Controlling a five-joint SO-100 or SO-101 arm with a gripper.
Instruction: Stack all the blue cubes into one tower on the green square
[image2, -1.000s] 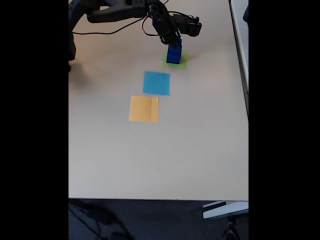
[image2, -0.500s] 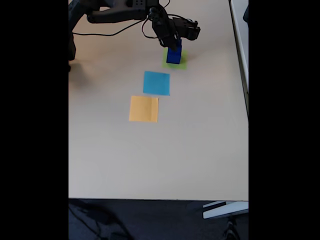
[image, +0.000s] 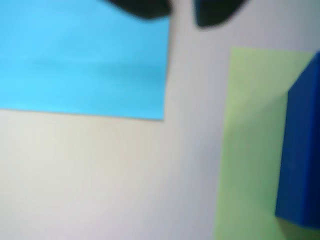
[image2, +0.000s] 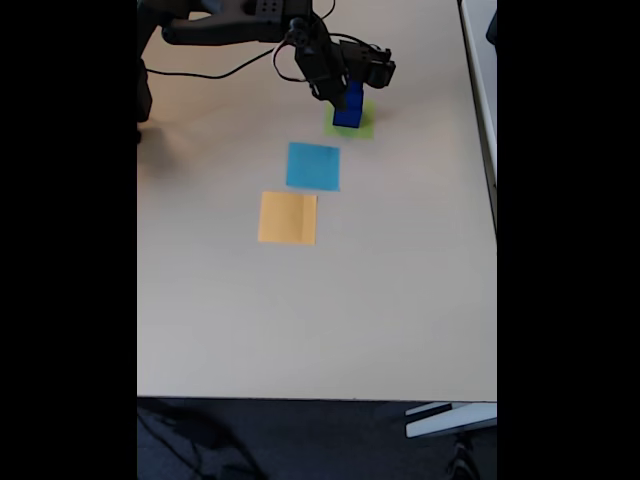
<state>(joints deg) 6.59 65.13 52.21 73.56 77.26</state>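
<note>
A stepped tower of dark blue cubes (image2: 348, 112) stands upright on the green square (image2: 360, 128) at the far side of the table in the fixed view. My gripper (image2: 338, 90) hangs just left of the tower's top and hides part of it. In the wrist view the lowest blue cube (image: 302, 155) sits on the green square (image: 250, 145) at the right edge. At the top edge of that view my gripper (image: 182, 10) has two dark fingertips (image: 142, 7) standing apart, with only bare table between them.
A light-blue paper square (image2: 313, 166) lies close in front of the tower, also large in the wrist view (image: 82, 55). An orange square (image2: 288, 218) lies nearer still. The table's right edge (image2: 494, 200) runs beside a white ledge. A black cable trails behind the arm.
The arm has shifted slightly to the left, still close to the tower's top. The tower stays in place on the green square.
</note>
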